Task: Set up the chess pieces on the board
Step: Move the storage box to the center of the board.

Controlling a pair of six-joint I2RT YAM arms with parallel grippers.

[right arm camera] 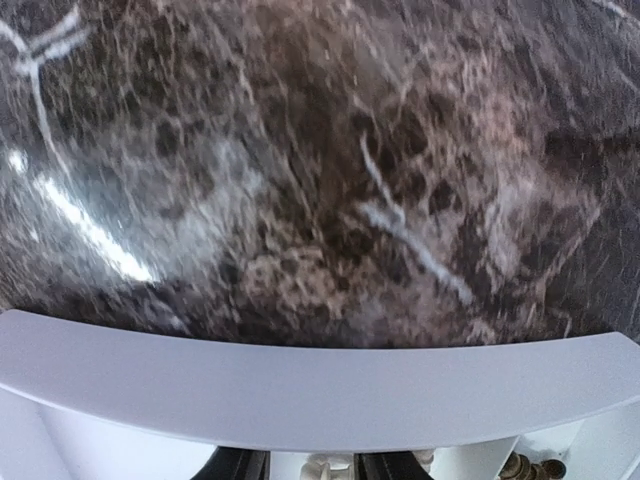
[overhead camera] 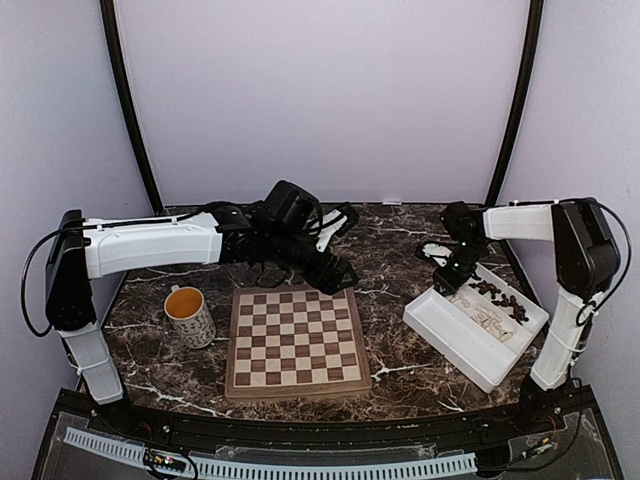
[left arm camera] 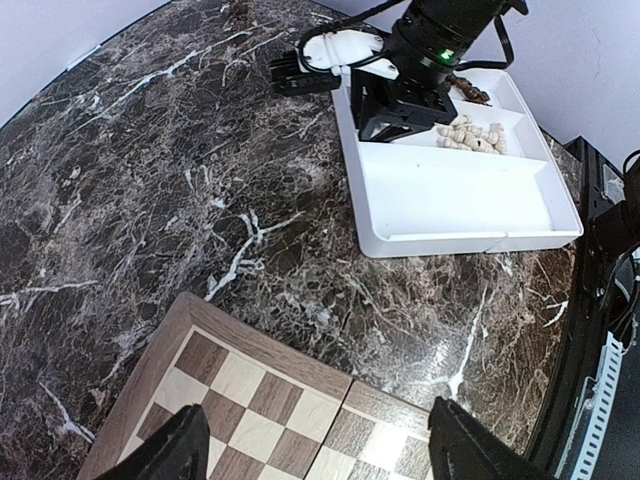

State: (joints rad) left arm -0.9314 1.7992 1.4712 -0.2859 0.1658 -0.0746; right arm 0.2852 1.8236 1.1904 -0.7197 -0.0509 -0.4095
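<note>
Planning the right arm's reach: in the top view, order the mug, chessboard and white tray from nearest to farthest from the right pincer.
From the right pincer:
1. White tray, directly beneath it, on the right side.
2. Chessboard, in the table's centre.
3. Mug, far left, beyond the board.

Left arm (overhead camera: 150, 245): stretched from the left to the board's (overhead camera: 295, 340) far edge.
Left gripper (overhead camera: 335, 275): high over that far edge, jaws wide apart, nothing between them.
Right arm (overhead camera: 520, 222): folded, well right of the board.
Right gripper (overhead camera: 447, 280): pointing down, jaws partly open.
</note>
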